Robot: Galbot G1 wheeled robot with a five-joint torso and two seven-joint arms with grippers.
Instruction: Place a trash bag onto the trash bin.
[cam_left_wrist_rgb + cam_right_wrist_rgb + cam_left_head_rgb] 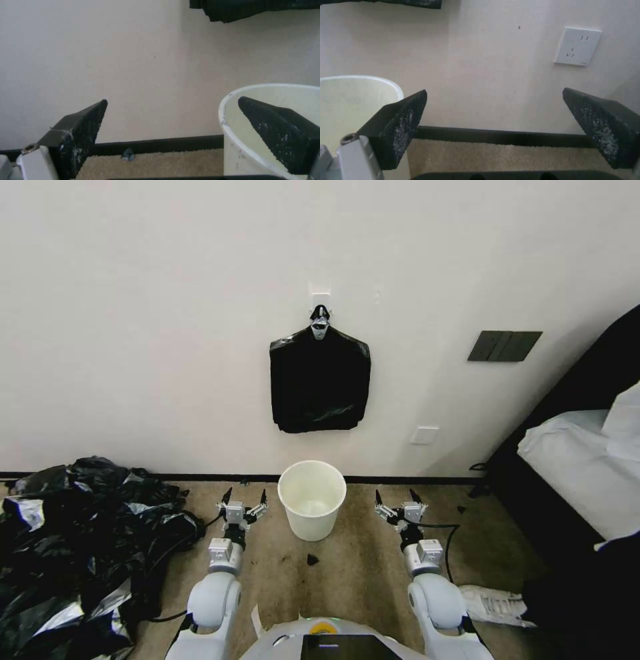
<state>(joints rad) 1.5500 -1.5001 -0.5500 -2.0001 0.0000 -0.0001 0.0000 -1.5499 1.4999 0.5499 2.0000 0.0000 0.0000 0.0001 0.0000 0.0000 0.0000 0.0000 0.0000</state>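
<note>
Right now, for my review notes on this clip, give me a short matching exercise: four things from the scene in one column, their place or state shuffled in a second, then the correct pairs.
Things:
1. trash bin
2. black bundle
3. left hand
4. heap of black bags

Places or states:
A. piled on the carpet at the robot's far left
B. open, low beside the bin on the robot's left
C. hanging from a wall hook above the bin
D. upright on the carpet by the wall, no liner, between the two hands

Pairs: 1-D, 2-C, 3-B, 4-A. The right hand mirrors the left, open on the bin's other side.
</note>
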